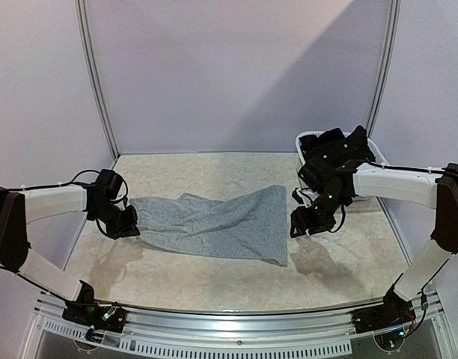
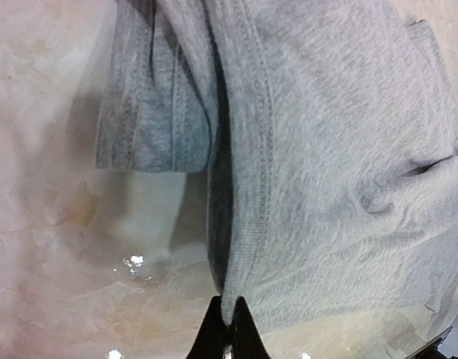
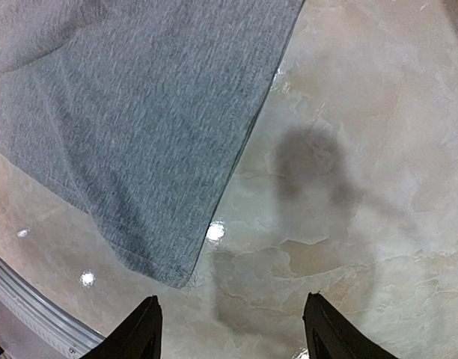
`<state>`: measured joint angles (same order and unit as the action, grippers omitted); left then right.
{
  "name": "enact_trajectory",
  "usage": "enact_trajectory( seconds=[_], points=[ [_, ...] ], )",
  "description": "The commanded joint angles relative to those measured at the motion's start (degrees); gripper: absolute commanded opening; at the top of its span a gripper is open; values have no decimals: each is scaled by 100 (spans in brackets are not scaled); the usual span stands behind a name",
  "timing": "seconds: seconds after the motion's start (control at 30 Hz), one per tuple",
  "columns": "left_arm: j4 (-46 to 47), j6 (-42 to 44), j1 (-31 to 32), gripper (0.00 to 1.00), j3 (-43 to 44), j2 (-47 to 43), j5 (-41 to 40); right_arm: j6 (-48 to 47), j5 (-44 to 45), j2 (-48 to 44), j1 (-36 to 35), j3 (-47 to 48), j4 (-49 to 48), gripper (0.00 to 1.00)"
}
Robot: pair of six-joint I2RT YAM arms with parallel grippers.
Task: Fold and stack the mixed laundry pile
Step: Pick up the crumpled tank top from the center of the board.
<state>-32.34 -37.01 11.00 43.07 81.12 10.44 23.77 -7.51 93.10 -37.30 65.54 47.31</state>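
Grey top (image 1: 214, 224) lay across the middle of the table (image 1: 214, 288), fairly flat toward its right side and bunched into ridges at its left end, where a strap was doubled under. The left gripper (image 2: 230, 318) was pressed together on that end, its tips pinching a thin fold of hem. The right gripper (image 3: 233, 318) hung spread wide above bare table just beside the top's right hem, near its front corner, touching nothing. A white basket (image 1: 302, 139) stood at the far right corner, directly behind the right arm, which hid only part of the dark cloth it held. The likeliest trouble was the left hold. Only the fingertips had the cloth, and by a narrow edge, so a firm pull toward the left edge could have slid the hem out and dropped that end in a worse heap. A pull from that side alone would probably have dragged the whole top rather than drawn it flat, since nothing pinned the right side. The right gripper, if lowered where it hung, would have closed on bare table and missed the hem, so it needed to shift toward the cloth first. A wide swing of that arm might also have knocked the basket, given how close the two stood.
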Motion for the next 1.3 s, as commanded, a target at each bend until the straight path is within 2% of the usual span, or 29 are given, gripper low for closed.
enact_trajectory(
  seconds=[0.0, 0.07, 0.2, 0.3, 0.4, 0.53, 0.83, 0.9, 1.03, 1.27],
  points=[
    [8, -173, 37, 1, -190, -286, -213, 72, 51, -15, -20, -61, -109, 65],
    [-3, -174, 40, 10, -202, -283, -198, 75, 31, 2, -21, -46, -121, 65],
    [-3, -196, 42, 45, -201, -288, -216, 70, 24, 27, -17, -9, -127, 65],
    [-36, -258, 46, 53, -202, -297, -293, 91, 22, 24, -24, -19, -126, 65],
    [-61, -322, 48, 53, -239, -286, -407, 108, 30, -7, -30, -60, -119, 65],
    [36, -333, 42, 51, -256, -142, -482, 144, 39, -52, -24, -130, -134, 65],
    [576, -375, 33, 30, -206, 550, -367, 188, -146, -86, -77, -368, -322, 64],
    [612, -337, 33, 24, -177, 660, -338, 177, -305, -97, -122, -446, -417, 64],
    [676, -249, 33, 1, -192, 765, -308, 189, -479, -83, -225, -624, -613, 65],
    [623, -175, 33, 0, -211, 730, -296, 159, -449, 175, -737, -683, -673, 64]
  ],
)
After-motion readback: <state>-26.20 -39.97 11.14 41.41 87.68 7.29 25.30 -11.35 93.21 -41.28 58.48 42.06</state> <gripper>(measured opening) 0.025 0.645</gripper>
